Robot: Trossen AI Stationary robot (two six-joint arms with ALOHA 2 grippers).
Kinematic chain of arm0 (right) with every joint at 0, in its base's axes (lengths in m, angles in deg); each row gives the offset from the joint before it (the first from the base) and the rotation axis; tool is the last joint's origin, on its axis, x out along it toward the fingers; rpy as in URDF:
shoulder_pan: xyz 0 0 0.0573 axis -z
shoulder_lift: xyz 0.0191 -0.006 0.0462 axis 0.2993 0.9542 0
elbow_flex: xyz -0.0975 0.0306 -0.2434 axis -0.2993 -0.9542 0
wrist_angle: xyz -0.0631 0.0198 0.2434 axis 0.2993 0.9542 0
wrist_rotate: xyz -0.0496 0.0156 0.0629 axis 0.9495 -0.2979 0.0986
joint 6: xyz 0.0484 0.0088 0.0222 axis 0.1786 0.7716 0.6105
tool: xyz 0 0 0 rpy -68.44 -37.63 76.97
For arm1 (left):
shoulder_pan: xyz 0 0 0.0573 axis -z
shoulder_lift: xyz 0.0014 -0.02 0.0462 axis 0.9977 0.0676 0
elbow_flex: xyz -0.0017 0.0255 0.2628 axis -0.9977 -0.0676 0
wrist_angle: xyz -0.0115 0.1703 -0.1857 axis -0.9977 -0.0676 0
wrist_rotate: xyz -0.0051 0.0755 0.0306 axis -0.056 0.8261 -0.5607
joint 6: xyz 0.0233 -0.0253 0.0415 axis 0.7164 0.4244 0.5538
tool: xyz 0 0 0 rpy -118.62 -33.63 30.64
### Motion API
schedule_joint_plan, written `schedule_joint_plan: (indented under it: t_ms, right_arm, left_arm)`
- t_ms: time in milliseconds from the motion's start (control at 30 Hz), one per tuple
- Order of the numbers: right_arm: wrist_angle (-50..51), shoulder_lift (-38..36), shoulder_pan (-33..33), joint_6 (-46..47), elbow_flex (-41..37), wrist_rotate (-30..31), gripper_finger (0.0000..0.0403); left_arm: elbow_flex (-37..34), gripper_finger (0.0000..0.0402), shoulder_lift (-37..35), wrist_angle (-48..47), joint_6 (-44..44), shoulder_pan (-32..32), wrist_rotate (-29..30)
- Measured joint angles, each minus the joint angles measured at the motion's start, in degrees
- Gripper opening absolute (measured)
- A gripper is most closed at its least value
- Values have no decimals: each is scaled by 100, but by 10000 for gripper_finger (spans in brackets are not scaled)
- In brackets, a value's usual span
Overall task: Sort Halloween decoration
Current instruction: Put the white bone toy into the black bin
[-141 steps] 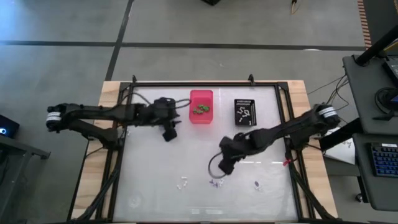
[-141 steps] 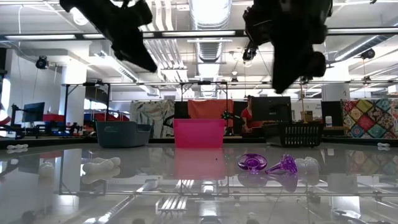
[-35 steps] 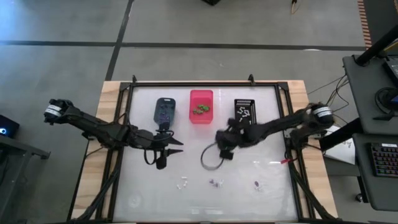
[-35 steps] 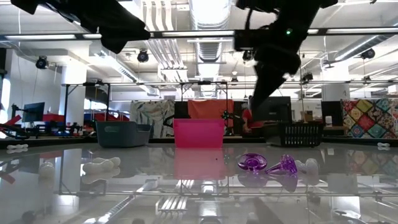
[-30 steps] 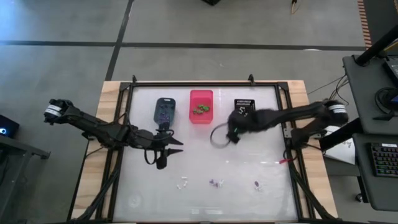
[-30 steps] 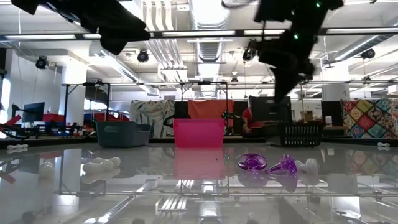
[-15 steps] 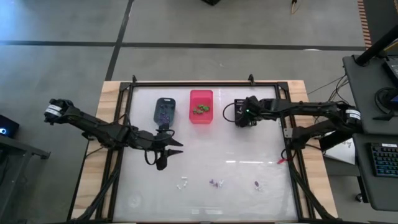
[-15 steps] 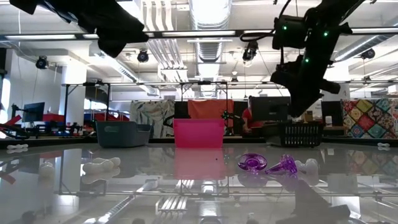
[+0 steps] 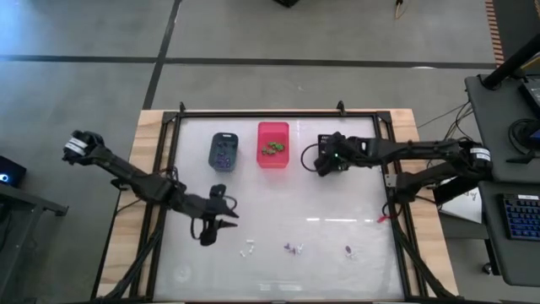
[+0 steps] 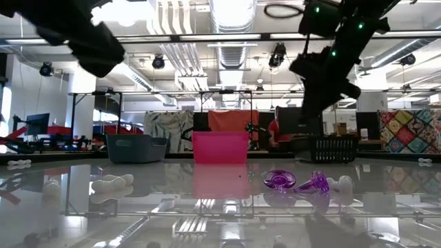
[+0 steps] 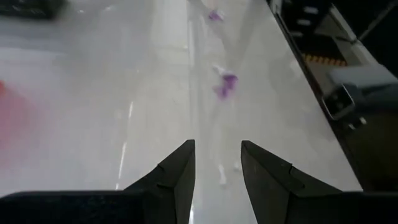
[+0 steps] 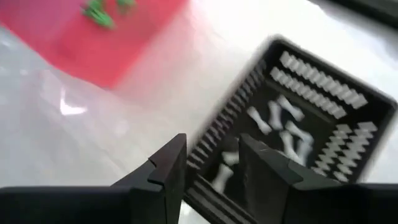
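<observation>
The right gripper now hangs at the near-left edge of the black bin, having travelled there from the table centre. Its fingers stand apart with a clear gap and nothing between them. White bone-shaped pieces lie inside the black bin, directly ahead of the fingers.

The left gripper has shifted from beside the blue-grey bin toward the near side of the table. It is now positioned close to the loose trinkets. Its fingers are parted by a narrow gap and are empty.

Remaining Halloween decoration on the glass table:
- a few white pieces near the left gripper
- two purple pieces and a white one at centre
- another purple piece further right

These are unchanged in position. In the low view the purple trinkets rest side by side with a white piece touching them.

Sorted items:
- green pieces lie in the pink bin
- purple pieces lie in the blue-grey bin
</observation>
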Motion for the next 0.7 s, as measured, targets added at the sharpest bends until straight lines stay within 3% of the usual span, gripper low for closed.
schedule_joint_plan:
  t_ms: [367, 700]
  right_arm:
    - [-1105, 28, -1404, -171, 0, 1758, 132]
    - [-1356, -20, -1716, -386, 0, 1827, 127]
  left_arm:
    - [-120, 112, 1282, 739, -512, 616, 637]
    - [23, 116, 2646, 1588, -512, 783, 670]
